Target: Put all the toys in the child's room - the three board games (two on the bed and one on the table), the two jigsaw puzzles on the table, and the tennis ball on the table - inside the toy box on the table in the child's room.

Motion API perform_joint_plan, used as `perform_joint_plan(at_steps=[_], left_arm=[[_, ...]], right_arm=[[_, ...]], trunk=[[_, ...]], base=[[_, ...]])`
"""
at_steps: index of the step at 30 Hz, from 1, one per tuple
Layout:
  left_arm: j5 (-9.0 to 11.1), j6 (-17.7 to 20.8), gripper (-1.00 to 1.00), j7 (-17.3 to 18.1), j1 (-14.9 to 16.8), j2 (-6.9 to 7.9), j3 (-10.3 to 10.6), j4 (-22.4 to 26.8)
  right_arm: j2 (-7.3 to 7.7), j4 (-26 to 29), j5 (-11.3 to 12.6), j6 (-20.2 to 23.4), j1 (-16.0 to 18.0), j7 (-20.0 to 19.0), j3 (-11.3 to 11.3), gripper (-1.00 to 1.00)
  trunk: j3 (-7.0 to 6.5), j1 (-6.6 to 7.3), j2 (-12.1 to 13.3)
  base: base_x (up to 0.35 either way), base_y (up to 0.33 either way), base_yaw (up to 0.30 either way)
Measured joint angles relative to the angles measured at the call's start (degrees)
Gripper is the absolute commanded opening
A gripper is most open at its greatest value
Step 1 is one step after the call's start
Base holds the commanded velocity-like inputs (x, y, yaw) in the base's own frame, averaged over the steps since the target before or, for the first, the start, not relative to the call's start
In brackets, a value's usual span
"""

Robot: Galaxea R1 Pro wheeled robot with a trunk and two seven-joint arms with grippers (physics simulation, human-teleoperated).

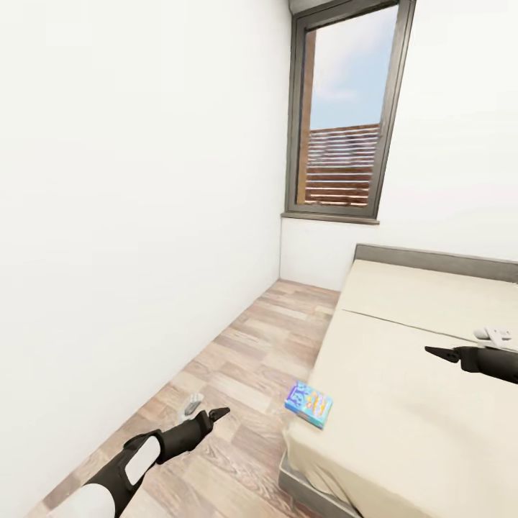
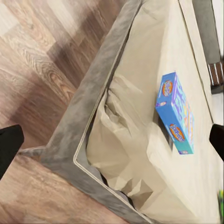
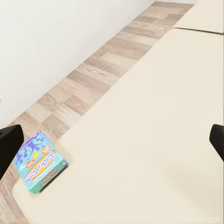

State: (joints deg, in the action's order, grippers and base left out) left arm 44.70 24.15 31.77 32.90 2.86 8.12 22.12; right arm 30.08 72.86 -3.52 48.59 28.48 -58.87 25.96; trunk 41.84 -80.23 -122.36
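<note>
Low in the head view's middle, the blue board game (image 1: 309, 403) is lying at the bed's (image 1: 403, 403) corner edge, looking light, stiff and slick. Both the left gripper (image 1: 216, 414) and right gripper (image 1: 439, 352) are hanging spread and empty; gripping across its thin long sides seems best.

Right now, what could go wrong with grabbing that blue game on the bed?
1. The blue board game sits at the very corner of the bed, partly tilted over the edge. A nudge might tip it onto the wood floor.
2. Both tools hang apart from it: the left tool over the floor, the right tool above the mattress. A long reach could come in crooked.
3. The wall is close on the left, so that arm may have little room.
</note>
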Motion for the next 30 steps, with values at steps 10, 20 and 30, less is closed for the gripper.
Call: perform_joint_plan(at_steps=[10,20,30], left_arm=[[-0.3,-0.6,1.00,3.5,0.3,0.08,0.0,-1.2],[0.4,-2.3,1.00,3.5,0.3,-0.10,0.1,-0.9],[0.5,-2.0,1.00,3.4,0.3,-0.32,0.0,-0.6]], right_arm=[[0.35,0.0,-0.3,0.0,0.0,-2.0,0.1,1.00],[0.35,0.1,-0.3,0.0,0.0,-2.1,0.1,1.00],[0.35,0.1,-0.3,0.0,0.0,-2.1,0.1,1.00]], trunk=[[0.00,0.00,0.0],[0.00,-0.03,0.0],[0.72,-0.90,-1.6]], base=[[0.279,0.250,-0.293],[0.059,0.052,-0.293],[0.002,0.001,-0.294]])
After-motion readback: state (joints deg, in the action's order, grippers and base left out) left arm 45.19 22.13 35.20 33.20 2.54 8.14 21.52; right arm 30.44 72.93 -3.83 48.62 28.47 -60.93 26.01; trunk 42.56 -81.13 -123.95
